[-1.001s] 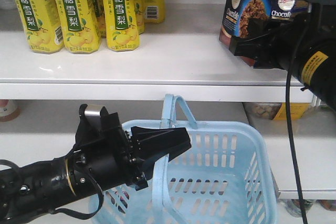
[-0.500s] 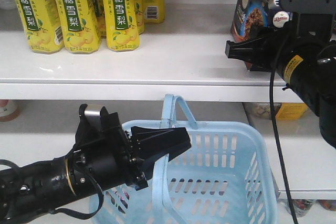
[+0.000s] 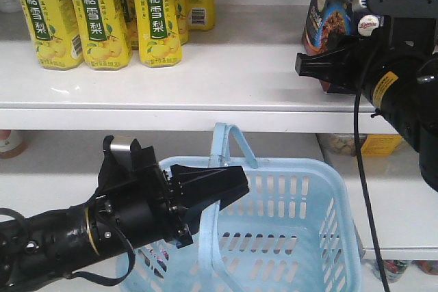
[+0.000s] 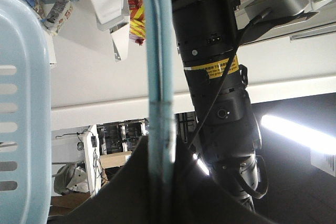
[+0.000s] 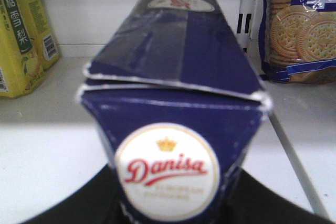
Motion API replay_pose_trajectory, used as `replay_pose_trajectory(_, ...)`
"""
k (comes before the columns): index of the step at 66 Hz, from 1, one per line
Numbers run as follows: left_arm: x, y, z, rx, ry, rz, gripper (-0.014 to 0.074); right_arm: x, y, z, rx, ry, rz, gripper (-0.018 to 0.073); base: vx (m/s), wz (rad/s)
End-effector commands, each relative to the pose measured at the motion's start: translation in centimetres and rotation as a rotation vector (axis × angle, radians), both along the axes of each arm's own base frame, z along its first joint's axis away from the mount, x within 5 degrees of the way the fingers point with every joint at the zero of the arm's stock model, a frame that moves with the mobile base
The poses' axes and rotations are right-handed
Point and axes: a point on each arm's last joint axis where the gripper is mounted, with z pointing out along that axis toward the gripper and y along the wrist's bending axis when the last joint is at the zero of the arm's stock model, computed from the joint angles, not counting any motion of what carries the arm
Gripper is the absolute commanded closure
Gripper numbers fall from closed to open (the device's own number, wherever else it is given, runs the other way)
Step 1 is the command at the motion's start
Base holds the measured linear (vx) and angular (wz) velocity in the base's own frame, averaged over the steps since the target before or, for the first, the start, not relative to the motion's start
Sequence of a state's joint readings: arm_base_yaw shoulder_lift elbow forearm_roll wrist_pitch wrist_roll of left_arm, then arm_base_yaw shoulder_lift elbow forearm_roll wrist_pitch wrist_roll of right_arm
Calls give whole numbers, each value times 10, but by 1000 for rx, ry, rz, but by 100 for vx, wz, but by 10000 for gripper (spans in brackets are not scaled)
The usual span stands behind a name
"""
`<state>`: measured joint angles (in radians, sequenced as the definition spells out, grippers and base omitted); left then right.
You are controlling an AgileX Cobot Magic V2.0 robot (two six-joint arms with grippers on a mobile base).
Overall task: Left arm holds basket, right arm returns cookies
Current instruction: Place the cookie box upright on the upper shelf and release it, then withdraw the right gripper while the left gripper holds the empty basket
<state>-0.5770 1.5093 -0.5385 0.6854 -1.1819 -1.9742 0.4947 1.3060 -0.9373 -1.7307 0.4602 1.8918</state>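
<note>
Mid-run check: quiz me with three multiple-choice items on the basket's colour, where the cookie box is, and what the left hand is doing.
1. The basket is: A red; B green; C light blue.
2. Where is the cookie box? A inside the basket; B at the right end of the upper shelf; C on the floor.
3. The left hand is: A shut on the basket handle; B open, clear of everything; C holding the cookie box.

Answers: 1 C, its slotted walls are pale blue. 2 B, it stands upright there in the grip of the right hand. 3 A, the handle runs through its grip.
</note>
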Motion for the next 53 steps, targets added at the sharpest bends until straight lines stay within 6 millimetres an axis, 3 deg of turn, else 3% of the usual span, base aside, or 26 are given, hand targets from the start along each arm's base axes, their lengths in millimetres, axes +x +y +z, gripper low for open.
replay_pose_trajectory(1, 9, 13, 38, -275, -100, 95, 599, -4, -6, 19, -39, -78, -9, 272, 0, 0)
replay_pose_trajectory(14, 9, 13, 38, -275, -100, 95, 599, -4, -6, 19, -39, -77, -7, 36, 0, 0)
replay_pose_trajectory(20, 9, 13, 38, -275, -100, 95, 599, -4, -6, 19, -39, -77, -7, -17, 0, 0)
replay_pose_trajectory(53, 9, 13, 38, -275, -100, 95, 599, -25, -10, 42, -16, -141, 61, -32, 0, 0)
